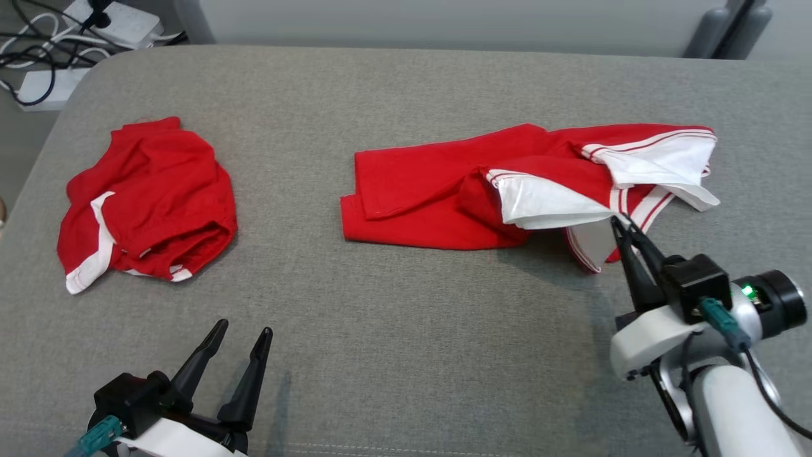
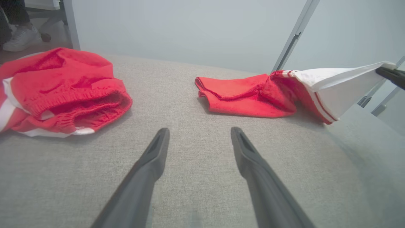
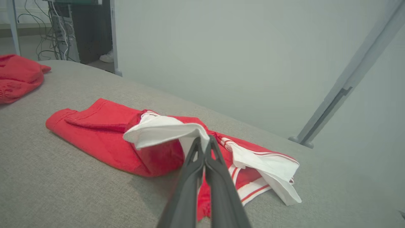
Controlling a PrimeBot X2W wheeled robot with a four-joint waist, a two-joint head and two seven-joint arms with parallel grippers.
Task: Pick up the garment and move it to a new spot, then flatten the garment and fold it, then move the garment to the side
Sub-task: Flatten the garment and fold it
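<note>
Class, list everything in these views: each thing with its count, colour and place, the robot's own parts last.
Spread garment: one, red with white trim, right side of the surface.
Bunched garment: one, red with white, left side.
Padded surface: one, grey, under both garments.
Power strips: two, white, floor beyond the far-left corner.
Cables: several, black, around the strips.
Shoe: at least one, white, floor beyond the left end.
Left gripper: one, dark, open above bare surface, near left.
Right gripper: one, dark, shut on the spread garment's white edge.
</note>
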